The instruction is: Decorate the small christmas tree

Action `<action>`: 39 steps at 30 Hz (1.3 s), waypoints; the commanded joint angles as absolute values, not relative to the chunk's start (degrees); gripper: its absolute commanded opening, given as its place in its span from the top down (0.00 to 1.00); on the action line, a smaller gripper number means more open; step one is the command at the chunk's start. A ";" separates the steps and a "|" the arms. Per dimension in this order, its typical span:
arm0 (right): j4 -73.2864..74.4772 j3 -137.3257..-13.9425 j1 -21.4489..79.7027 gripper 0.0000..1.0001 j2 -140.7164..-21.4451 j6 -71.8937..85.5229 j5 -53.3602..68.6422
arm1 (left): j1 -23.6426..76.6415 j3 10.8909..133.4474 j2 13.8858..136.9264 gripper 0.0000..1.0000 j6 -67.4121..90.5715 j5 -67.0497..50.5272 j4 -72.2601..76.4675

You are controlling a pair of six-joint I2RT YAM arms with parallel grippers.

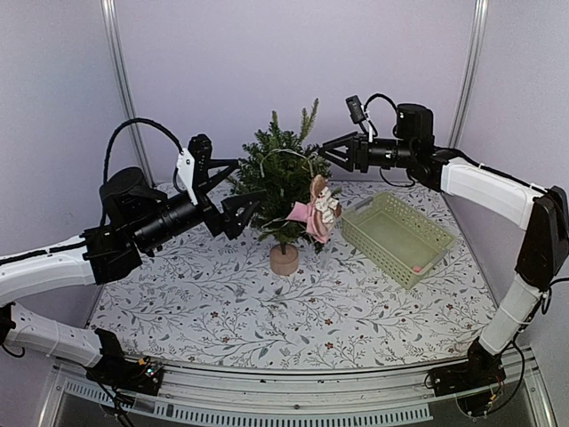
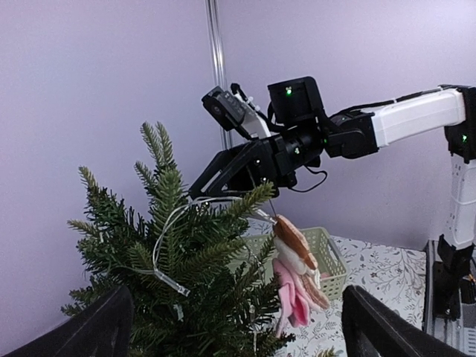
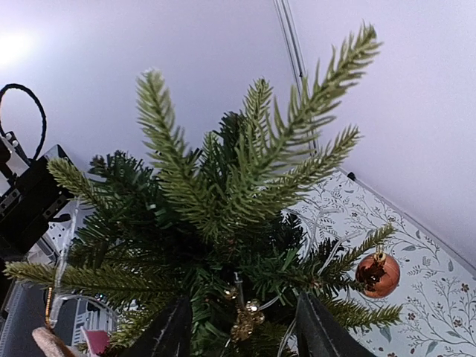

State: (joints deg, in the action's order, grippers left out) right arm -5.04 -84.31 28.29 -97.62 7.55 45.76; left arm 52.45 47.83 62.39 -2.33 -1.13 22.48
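Since the right hand [image 1: 330,153] hangs open, gripping nothing, against the upper branches of the small christmas tree [image 1: 280,178], a snag is the likely risk. A pink-and-tan plush ornament [image 1: 318,212] dangles just below it, and whether its thread clears that hand I cannot tell. Pulling away could drag it off or tip the tree. Dense and dark green, the tree stands upright between both hands on a small tan base [image 1: 284,260]. The left hand [image 1: 229,187] gapes empty beside it.

Your right gripper [image 1: 325,153] hung with jaws parted by the small christmas tree [image 1: 281,173], where a pink ornament [image 1: 316,214] dangled.
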 commanded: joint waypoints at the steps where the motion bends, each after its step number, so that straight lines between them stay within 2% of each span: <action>1: -6.23 -83.00 26.68 0.48 -93.34 8.21 44.57 | 51.59 47.36 62.16 0.01 -2.55 -2.24 23.70; 8: -7.12 -80.88 23.92 0.46 -90.78 9.79 45.38 | 51.61 48.06 63.16 0.01 -2.96 -2.26 23.73; 13: -2.73 -74.21 20.66 0.46 -84.99 10.39 42.82 | 51.42 48.77 63.82 0.01 -2.99 -1.81 22.92; 18: 20.12 -70.03 19.64 0.47 -78.98 6.32 23.48 | 51.08 47.46 63.12 0.01 -2.36 -1.73 23.32; 22: 31.60 -66.71 19.62 0.47 -76.35 3.93 12.78 | 50.88 46.34 62.76 0.01 -2.12 -2.72 24.80; 26: 42.31 -69.01 19.67 0.50 -80.10 2.03 4.19 | 50.71 44.81 62.50 0.01 -2.22 -3.80 26.29; 30: 46.44 -69.89 19.42 0.50 -84.71 1.17 -2.11 | 50.58 42.89 61.41 0.01 -2.05 -4.28 27.79; 39: 47.24 -67.18 16.33 0.46 -94.74 1.19 -4.39 | 49.56 37.53 57.67 0.01 -0.34 -5.79 31.72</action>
State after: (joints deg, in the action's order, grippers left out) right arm 45.28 -67.99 17.12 -90.17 1.85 -1.50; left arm 51.05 39.53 59.99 -1.50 -4.80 28.10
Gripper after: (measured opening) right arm 0.526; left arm 0.994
